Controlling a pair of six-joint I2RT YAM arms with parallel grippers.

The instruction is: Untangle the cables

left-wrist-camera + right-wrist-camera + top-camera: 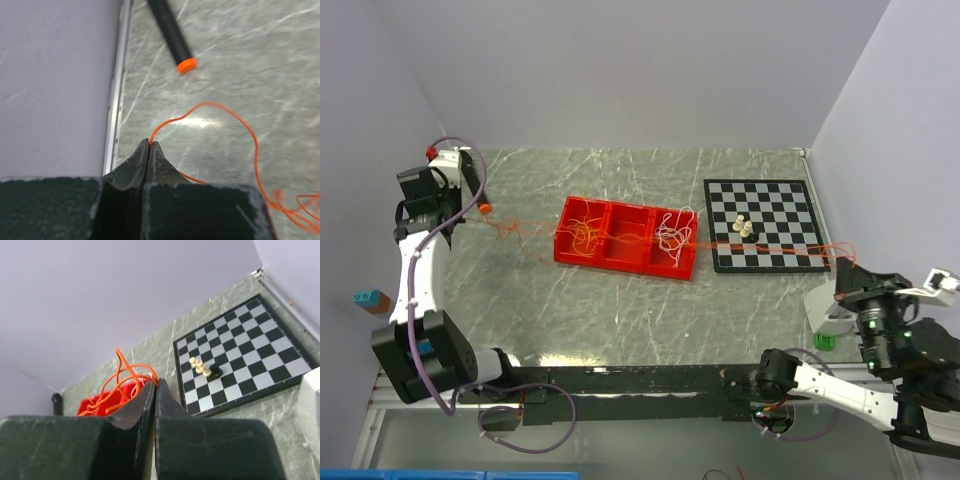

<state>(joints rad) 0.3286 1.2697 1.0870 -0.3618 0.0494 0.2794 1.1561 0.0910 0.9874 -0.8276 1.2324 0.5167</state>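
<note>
orange strand (210, 103) is pinched by left hand (150, 146) and right hand (155, 385), both fully closed on it; other cables (583, 235) are heaped in red tray (625, 262); judged light, limp, snag-prone; loose ends are best gripped

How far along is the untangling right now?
Done: one orange cable is stretched in a long line across the red tray. In hand: the left gripper and the right gripper are each shut on orange cable. Left: orange and yellow strands and white strands lie bunched in the tray's end compartments.
</note>
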